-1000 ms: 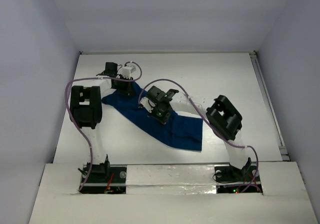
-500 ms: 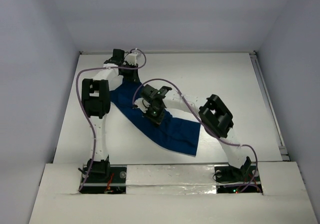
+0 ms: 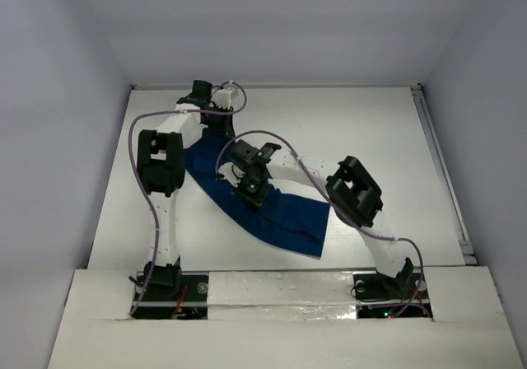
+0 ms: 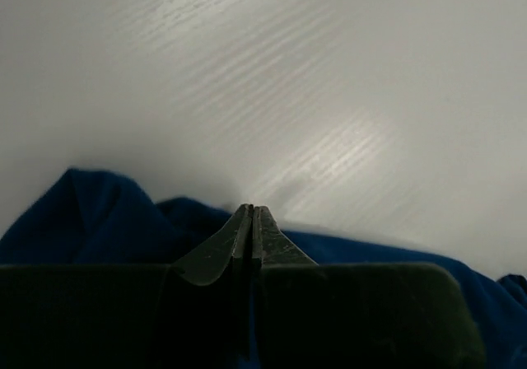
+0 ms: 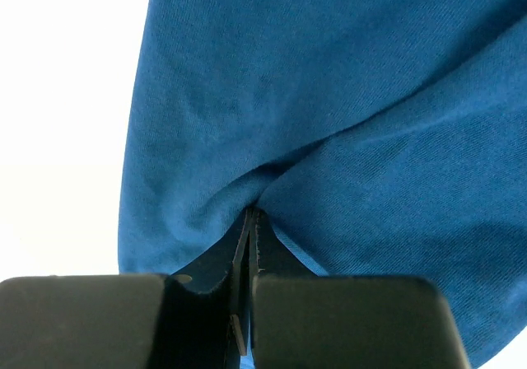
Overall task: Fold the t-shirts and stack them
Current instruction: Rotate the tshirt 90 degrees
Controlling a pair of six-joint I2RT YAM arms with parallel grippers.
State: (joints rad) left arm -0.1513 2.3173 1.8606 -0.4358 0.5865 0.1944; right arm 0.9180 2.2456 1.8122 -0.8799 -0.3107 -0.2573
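Lying as a long band from 11 o'clock to 4 o'clock on the white desk (image 3: 370, 130), the dark navy-blue soft fabric t-shirt (image 3: 288, 217) is pinched at its far end by the closed left end effector (image 4: 251, 212) and near its middle by the closed right end effector (image 5: 249, 214).

Dark navy t-shirt (image 3: 290, 218), bunched diagonal strip, far-left to near-centre

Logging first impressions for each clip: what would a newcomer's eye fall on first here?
A dark blue t-shirt lies as a diagonal band across the white table, from far left to near centre. The right tool is shut on a puckered fold in the shirt's middle. The left tool is shut at the shirt's far end, apparently pinching its edge.
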